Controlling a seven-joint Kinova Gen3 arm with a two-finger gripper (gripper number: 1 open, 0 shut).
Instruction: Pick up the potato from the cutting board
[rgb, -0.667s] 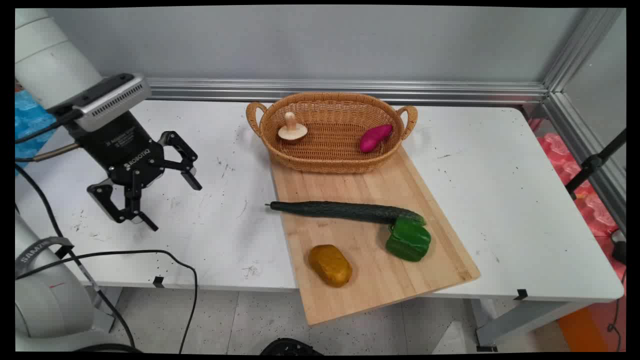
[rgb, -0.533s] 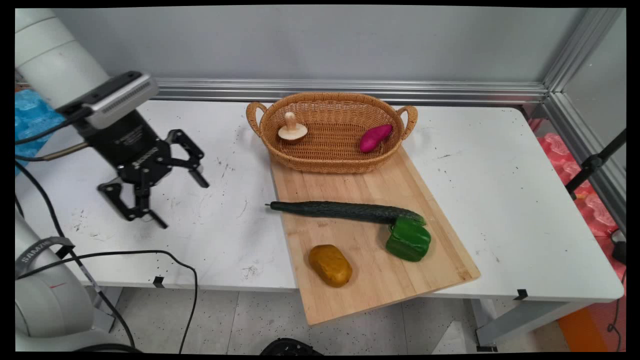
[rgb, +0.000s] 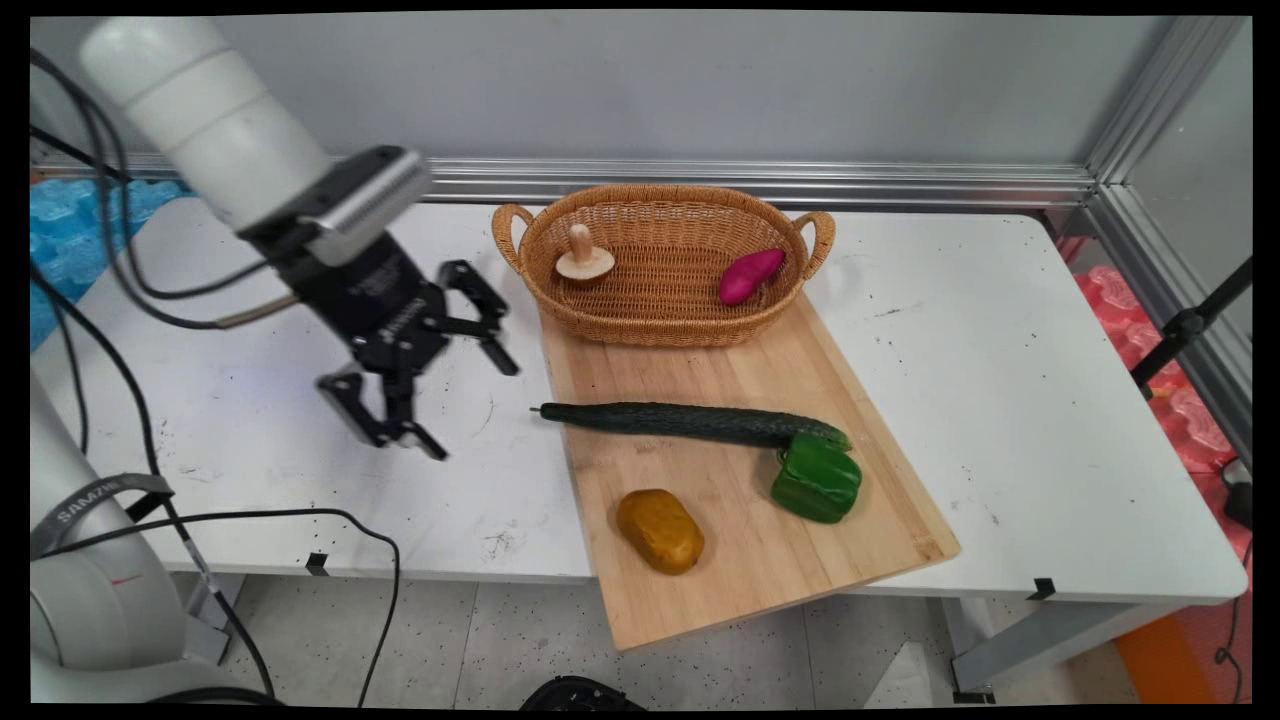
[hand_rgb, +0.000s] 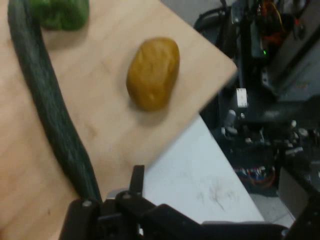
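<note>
My black gripper (rgb: 472, 408) hangs open over the white table (rgb: 1000, 400), with nothing between its fingers. It is just left of the wooden cutting board (rgb: 740, 370). Closest to it is the stem end of a long dark green cucumber (rgb: 690, 423), which lies across the board. A green bell pepper (rgb: 817, 480) touches the cucumber's far end, and a brown potato (rgb: 660, 530) lies near the board's front. The hand view looks down on the cucumber (hand_rgb: 50, 115), the potato (hand_rgb: 153, 72), the pepper (hand_rgb: 59, 12) and the board (hand_rgb: 100, 90).
A wicker basket (rgb: 660, 325) stands on the board's far end, holding a mushroom (rgb: 584, 257) and a purple sweet potato (rgb: 750, 275). The board's front corner overhangs the table edge. Black cables (rgb: 300, 515) hang at the front left.
The arm has moved a little to the right, carrying the open gripper closer to the cutting board. The vegetables have not moved.
</note>
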